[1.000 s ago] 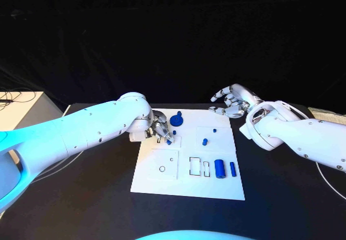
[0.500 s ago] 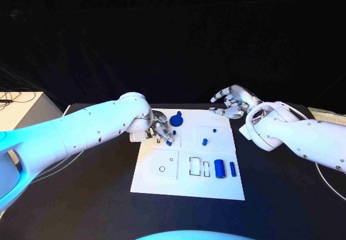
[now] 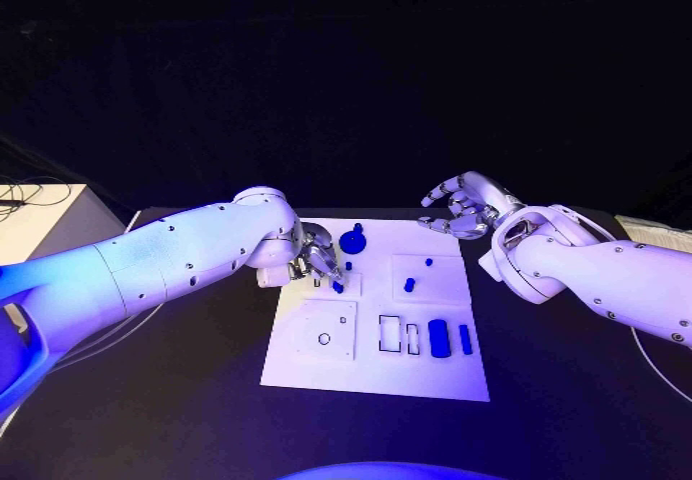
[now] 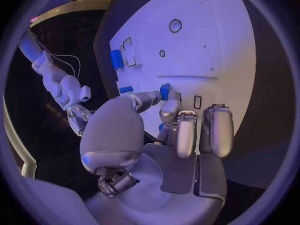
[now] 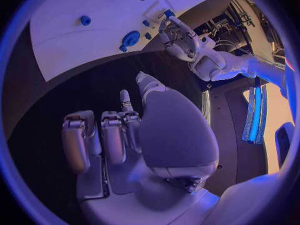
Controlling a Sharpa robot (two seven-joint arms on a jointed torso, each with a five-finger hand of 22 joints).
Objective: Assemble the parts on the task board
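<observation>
Blue part [image 3: 338, 285] | pinched in left hand [image 3: 316, 256] over task board [image 3: 375, 370] | right hand [image 3: 463, 207] empty, fingers curled

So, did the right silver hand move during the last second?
No, the right silver hand stayed still, near the white task board's far edge.

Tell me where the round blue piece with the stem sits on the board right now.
In the head view the round blue piece lies near the far edge of the white board, left of its middle, just beside the left hand.
</observation>
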